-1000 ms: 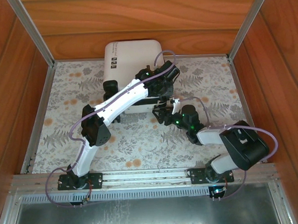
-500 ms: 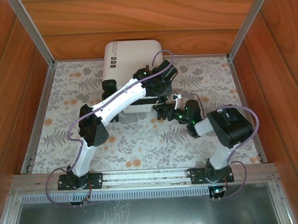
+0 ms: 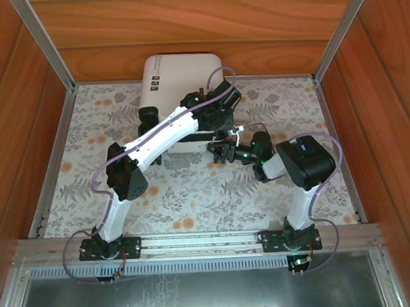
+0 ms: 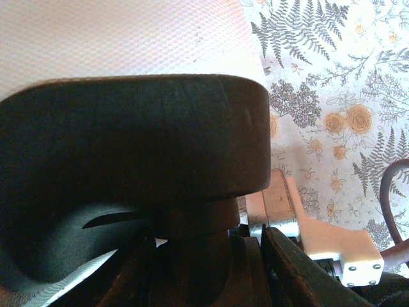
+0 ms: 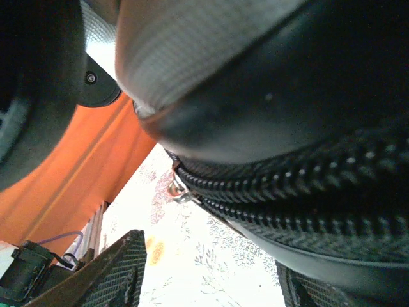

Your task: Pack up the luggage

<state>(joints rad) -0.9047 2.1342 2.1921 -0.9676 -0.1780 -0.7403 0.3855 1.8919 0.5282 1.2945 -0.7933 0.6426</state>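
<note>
The luggage (image 3: 177,79) is a white hard-shell case lying at the back centre of the table, its black zipper edge facing the arms. My left gripper (image 3: 219,120) sits at the case's near right corner. In the left wrist view it (image 4: 204,252) is closed round the stem of a black rounded fitting (image 4: 134,141) under the white shell (image 4: 121,38). My right gripper (image 3: 214,151) points left at the case's near edge. In the right wrist view it (image 5: 204,275) is open below the black zipper (image 5: 287,185) and its silver slider (image 5: 179,189), touching neither.
The flower-patterned table cover (image 3: 186,196) lies between wooden walls (image 3: 184,24) and metal corner rails (image 3: 44,45). A white block with screws (image 4: 335,248) of the right arm sits close beside my left gripper. The left arm crosses over the case's near side.
The right arm's elbow has swung in to the left and its gripper has crept left toward the case's near edge. The left arm has barely shifted.
</note>
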